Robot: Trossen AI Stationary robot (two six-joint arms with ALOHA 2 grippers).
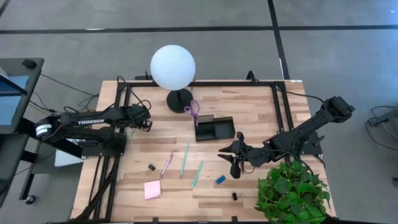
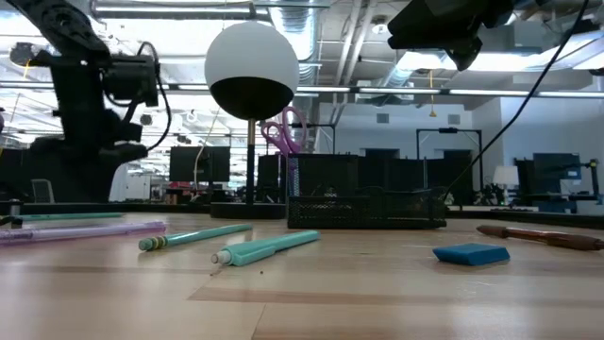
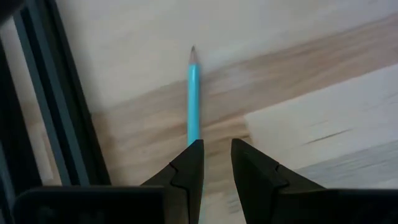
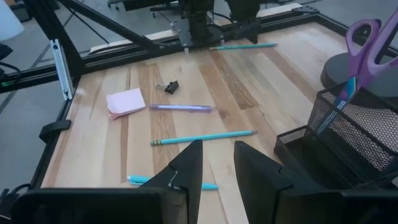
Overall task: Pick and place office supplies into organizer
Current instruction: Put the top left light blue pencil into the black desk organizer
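My right gripper hovers over the table's middle, just near of the black mesh organizer. It is open by a narrow gap and holds nothing. Purple-handled scissors stand blades-down in the organizer. Lying flat are a purple pen, a teal pen, a teal pencil, a blue eraser, a pink pad and two black clips. My left gripper, slightly open and empty, moves at the left above another teal pencil lying on the wood.
The white globe lamp stands just beyond the organizer on its black base. A green plant fills the near right corner beside my right arm. A dark brown pen lies on the right. A black frame rail borders the left side.
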